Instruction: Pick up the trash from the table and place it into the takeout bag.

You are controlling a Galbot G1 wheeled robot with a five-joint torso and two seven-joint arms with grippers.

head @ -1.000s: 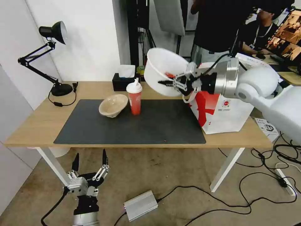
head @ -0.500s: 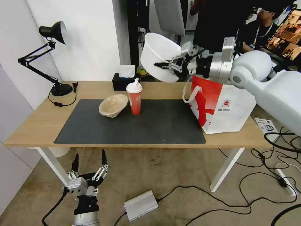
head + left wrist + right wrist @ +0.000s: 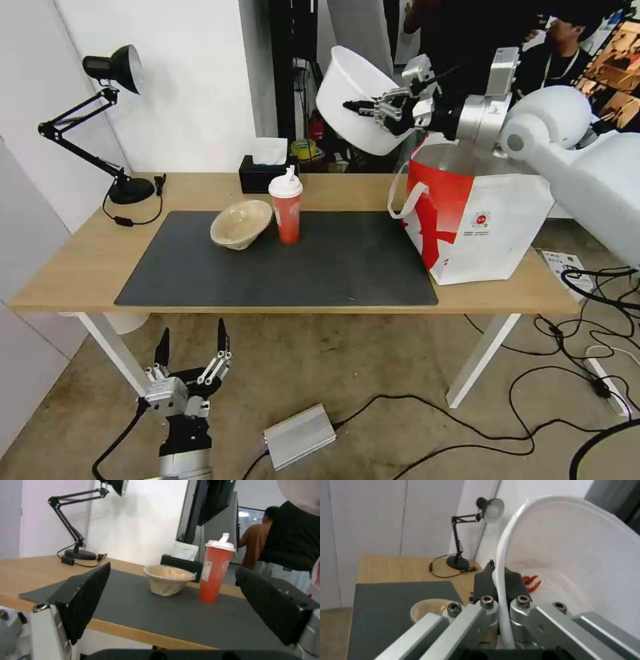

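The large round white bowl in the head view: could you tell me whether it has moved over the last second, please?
Yes. The large round white bowl, gripped by the right claw, rose away from the light-wood table, above the white-and-red takeout bag.

Left hand (image 3: 173, 605), fingers spread, faces beige bowl (image 3: 168, 579) beside red cup (image 3: 215, 571) on mat (image 3: 160, 620).

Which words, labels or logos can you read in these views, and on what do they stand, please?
None is readable.
Takeout bag: small round red logo, its text too small to read.
Red drink cup: white label, print blurred.
White card on the floor beside the table: print too small.
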